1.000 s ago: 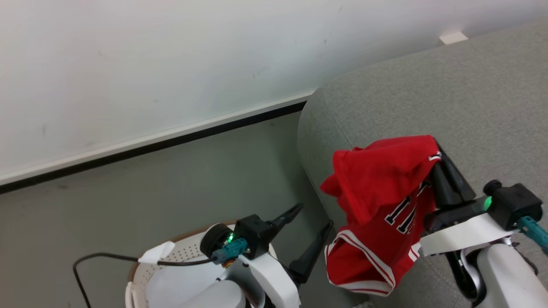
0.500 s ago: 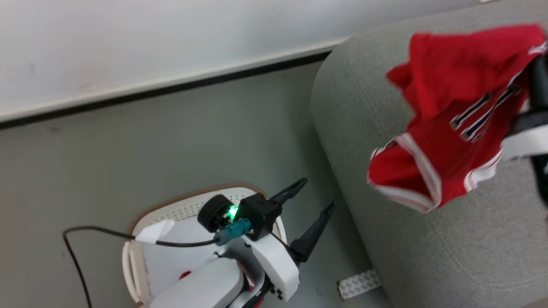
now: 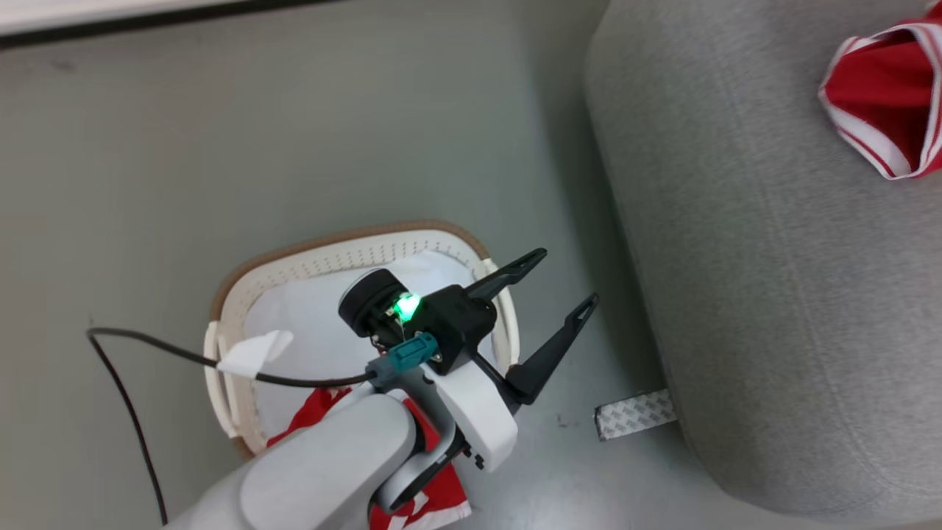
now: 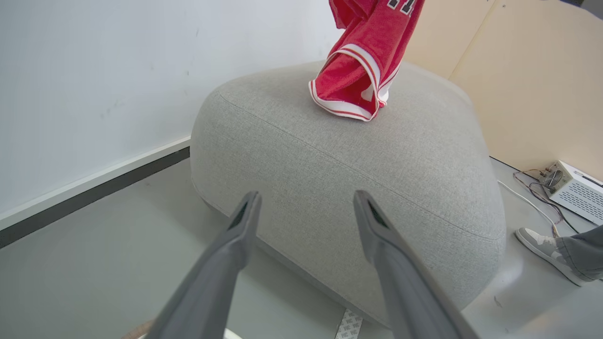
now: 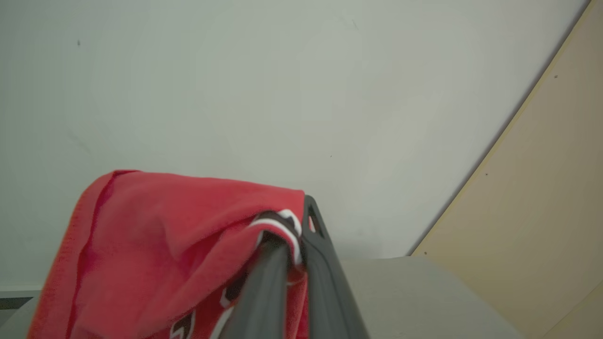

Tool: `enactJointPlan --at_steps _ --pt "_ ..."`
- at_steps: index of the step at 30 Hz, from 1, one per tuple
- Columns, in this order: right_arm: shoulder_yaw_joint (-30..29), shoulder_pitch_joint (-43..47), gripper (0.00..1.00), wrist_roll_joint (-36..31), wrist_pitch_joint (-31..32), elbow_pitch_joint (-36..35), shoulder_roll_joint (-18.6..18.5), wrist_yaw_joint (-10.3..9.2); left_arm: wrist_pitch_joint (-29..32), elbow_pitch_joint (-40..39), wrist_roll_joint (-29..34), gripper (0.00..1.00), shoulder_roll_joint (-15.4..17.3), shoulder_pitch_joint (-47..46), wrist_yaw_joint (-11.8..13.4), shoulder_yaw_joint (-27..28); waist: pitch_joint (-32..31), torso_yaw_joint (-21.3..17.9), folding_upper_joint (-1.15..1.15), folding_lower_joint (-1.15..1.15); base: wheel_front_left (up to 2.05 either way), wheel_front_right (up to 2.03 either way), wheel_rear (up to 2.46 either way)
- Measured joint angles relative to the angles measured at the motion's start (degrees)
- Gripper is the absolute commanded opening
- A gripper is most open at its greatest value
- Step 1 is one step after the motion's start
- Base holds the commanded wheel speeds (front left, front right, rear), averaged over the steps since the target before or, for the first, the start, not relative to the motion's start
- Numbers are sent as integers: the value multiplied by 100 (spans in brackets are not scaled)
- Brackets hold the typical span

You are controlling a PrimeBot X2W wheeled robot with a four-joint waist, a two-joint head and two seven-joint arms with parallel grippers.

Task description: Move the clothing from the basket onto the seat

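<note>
Right gripper [image 5: 293,225], jaws gripping a jersey [image 5: 188,221], holds it over the seat [image 3: 773,258]. Left gripper [image 3: 567,280], jaws open, hovers over the basket [image 3: 294,254], at its right rim; second jersey [image 3: 313,416] inside.

**Floor and seat as supporting surfaces**

Head view: the grey-green floor [image 3: 294,147] carries the cream basket [image 3: 309,246] at 7 o'clock of the frame and the grey seat [image 3: 773,294] at 3 o'clock, the two standing apart. A patterned tape strip [image 3: 634,414] lies flat on the floor at 4 o'clock from the basket, reaching the seat's base. Left wrist view: a white box [image 4: 577,190] with loose wires [image 4: 532,188] and a person's shoe [image 4: 541,242] rest on the floor at 3 to 4 o'clock of the seat. The hem of a red jersey [image 4: 353,80] touches the seat top toward 12 o'clock.
</note>
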Motion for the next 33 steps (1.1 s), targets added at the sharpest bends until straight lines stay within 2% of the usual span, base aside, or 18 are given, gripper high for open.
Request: enactJointPlan --at_steps 2,7,10,11,13,14,15,21,25,27,33 --pt "-269 12 0 -344 -172 288 -10 0 4 15 -1 100 15 -8 -8 0 116 76 0 0 0 0 0" --pt "-958 332 0 -766 -472 1099 456 0 -85 123 -60 100 104 79 11 43 161 177 0 0 0 0 0" --pt "-1227 545 0 -969 -537 1480 580 0 -105 158 -108 100 112 149 10 36 57 160 0 0 0 0 0" --pt "-1272 592 4 -1005 -555 1580 637 0 -112 179 -121 100 121 158 10 37 20 152 0 0 0 0 0" --pt "-1363 642 43 -1053 -615 1760 738 0 -118 214 -167 100 155 185 10 53 -56 129 0 0 0 0 0" --pt "-1400 662 65 -1103 -641 1834 753 0 -123 230 -180 100 174 203 12 63 -98 115 0 0 0 0 0" --pt "-1432 695 100 -1169 -670 1882 757 0 -129 248 -199 100 180 220 23 68 -145 104 0 0 0 0 0" --pt "-1324 872 100 -1232 -767 2203 925 0 -238 378 -311 100 154 385 76 111 -480 33 0 -1 0 0 0" --pt "-1113 1122 100 -1062 -861 2124 994 0 -388 488 -475 100 132 616 113 155 -760 1 0 -1 0 0 0" --pt "-965 1322 100 -898 -881 1918 1073 0 -450 565 -543 100 145 742 138 196 -910 -7 0 -1 0 0 0" --pt "-545 2240 100 -316 -889 643 1310 0 -647 742 -606 100 207 1095 339 410 -1363 6 0 -1 0 0 0"
